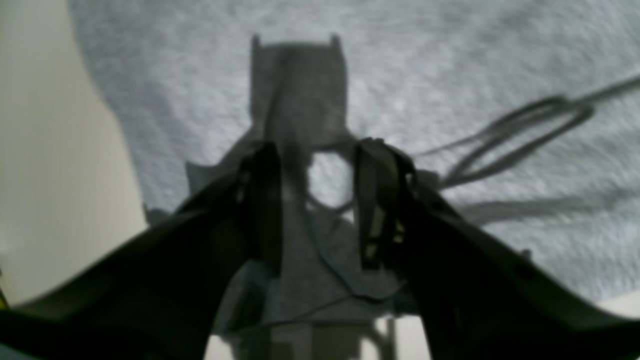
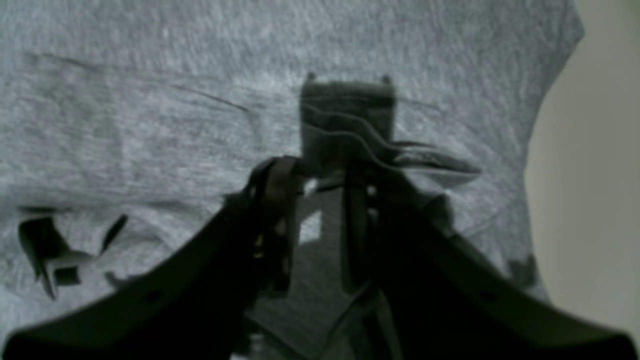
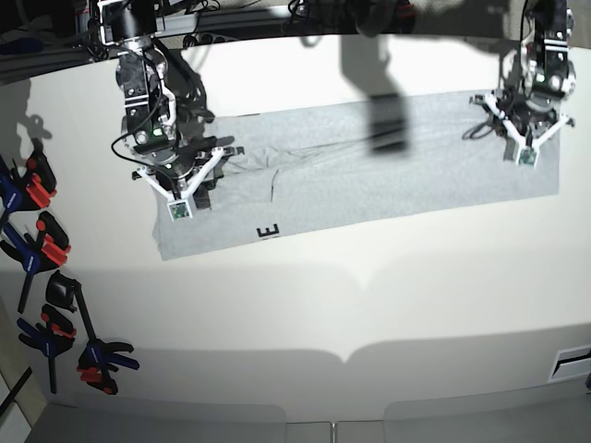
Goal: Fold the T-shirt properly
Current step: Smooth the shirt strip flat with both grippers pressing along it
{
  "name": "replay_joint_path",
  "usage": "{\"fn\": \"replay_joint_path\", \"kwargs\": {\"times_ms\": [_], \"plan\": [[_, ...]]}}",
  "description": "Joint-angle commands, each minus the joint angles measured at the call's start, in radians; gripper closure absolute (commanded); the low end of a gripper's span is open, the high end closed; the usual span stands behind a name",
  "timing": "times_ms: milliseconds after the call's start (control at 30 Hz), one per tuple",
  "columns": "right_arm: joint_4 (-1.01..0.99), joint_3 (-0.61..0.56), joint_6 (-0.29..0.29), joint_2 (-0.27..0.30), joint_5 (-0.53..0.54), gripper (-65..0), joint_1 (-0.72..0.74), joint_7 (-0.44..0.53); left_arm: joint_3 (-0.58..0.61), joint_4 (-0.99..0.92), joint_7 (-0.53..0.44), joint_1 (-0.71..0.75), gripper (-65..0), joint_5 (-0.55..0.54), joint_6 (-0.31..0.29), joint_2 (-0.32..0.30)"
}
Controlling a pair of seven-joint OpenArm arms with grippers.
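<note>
Left claw (image 1: 317, 200) fingers parted and empty, right claw (image 2: 312, 220) likewise, both arms angled downward, well apart
</note>
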Motion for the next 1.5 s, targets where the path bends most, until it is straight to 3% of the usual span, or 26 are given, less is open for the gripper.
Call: {"fn": "replay_joint_path", "kwargs": {"times_ms": [0,167,300,467,567,667,733,933,1167,1367,1467], "plan": [[-0.003,0.01,-0.013,0.019,-0.065,-19.5,0.002,-0.068,-0.01,0.014,0.012,-0.026,-25.6,0.028,0.016,-0.021],[-0.003,0.01,0.0,0.019,-0.072,-31.4,0.003,-0.075,-0.01,0.014,0.116,-0.13,-25.6,0.108,0.016,-0.021],[-0.003,0.01,0.0,0.019,-0.073,-31.4,0.002,-0.074,-0.01,0.014,0.172,-0.216,-25.6,0.159,0.02,-0.035],[-0.003,0.01,-0.002,0.019,-0.13,-31.4,0.002,-0.075,-0.011,0.014,0.192,-0.264,-25.6,0.151,0.06,-0.111],[-0.002,0.01,-0.005,0.019,-0.15,-31.4,0.002,-0.069,-0.011,0.013,0.188,-0.263,-25.6,0.051,0.077,-0.166],[0.025,0.01,-0.004,0.019,-0.148,-31.4,0.002,-0.067,-0.021,0.009,0.127,-0.263,-25.6,-0.103,0.122,-0.24],[0.059,0.01,-0.004,0.019,-0.144,-31.4,0.002,-0.074,-0.062,0.005,0.091,-0.263,-25.6,-0.224,0.114,-0.286],[0.184,0.01,-0.005,0.019,-0.142,-31.4,0.002,-0.077,-0.246,-0.047,0.105,-0.263,-25.6,-0.563,-0.109,-0.291],[0.324,0.01,-0.009,0.019,-0.143,-31.4,0.002,-0.077,-0.323,-0.377,0.146,-0.264,-25.6,-0.894,-0.314,-0.291],[0.404,0.01,-0.009,0.019,-0.142,-31.4,0.002,-0.082,-0.323,-0.602,0.146,-0.266,-25.6,-0.917,-0.417,-0.294],[0.449,0.01,-0.008,0.019,-0.143,-31.4,0.002,-0.082,-0.323,-0.668,0.201,-0.266,-25.6,-0.974,-0.481,-0.294]]}}
